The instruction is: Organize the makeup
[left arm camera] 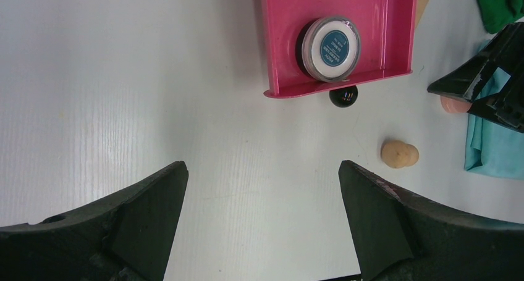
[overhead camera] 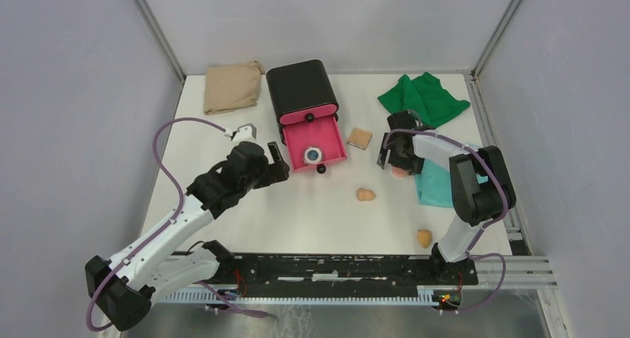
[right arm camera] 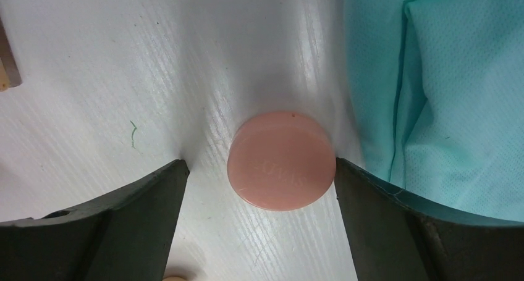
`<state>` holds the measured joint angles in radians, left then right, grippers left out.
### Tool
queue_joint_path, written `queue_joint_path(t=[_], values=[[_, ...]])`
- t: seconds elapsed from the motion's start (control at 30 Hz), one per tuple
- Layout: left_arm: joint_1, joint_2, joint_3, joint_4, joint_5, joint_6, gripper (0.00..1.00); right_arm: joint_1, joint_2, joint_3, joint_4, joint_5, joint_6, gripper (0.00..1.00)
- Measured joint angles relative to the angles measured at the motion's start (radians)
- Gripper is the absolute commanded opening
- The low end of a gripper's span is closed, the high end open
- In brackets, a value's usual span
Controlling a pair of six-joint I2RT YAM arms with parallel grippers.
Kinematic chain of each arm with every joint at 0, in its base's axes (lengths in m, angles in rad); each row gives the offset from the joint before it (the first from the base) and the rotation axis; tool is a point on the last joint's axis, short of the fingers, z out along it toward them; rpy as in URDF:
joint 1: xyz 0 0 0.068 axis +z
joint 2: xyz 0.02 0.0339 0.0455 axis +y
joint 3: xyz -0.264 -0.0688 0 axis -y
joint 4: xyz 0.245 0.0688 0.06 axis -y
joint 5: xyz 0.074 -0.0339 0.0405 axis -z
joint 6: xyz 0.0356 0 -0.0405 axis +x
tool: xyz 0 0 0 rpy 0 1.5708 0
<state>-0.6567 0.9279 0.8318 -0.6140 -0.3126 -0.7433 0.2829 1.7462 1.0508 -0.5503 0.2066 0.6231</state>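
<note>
Right end effector [right arm camera: 259, 163] astride pink piece [right arm camera: 281, 170] (jaws wide), teal cloth [right arm camera: 432, 96] beside

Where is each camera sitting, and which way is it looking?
Top external: above and behind the arms, looking down at the table; both whole arms show.
Left wrist: on the left arm, looking down at the pink drawer holding the compact; left gripper fingers show.
Right wrist: on the right arm, looking down at the pink round piece; right gripper fingers show.
Shared: left wrist and top both see the drawer.
</note>
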Motion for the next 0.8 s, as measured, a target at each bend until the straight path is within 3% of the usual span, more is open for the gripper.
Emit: queue_joint_path(t=[0.43, 0.8], values=[[0.0, 0.011, 0.0, 0.001, -0.001, 0.0, 0.99, -0.019, -0.005, -0.011, 0.058, -0.007, -0.029, 0.51], [0.0, -0.001, 0.0, 0.001, -0.012, 0.0, 0.99, -0.012, -0.204, -0.059, 0.034, -0.102, -0.028, 0.53]])
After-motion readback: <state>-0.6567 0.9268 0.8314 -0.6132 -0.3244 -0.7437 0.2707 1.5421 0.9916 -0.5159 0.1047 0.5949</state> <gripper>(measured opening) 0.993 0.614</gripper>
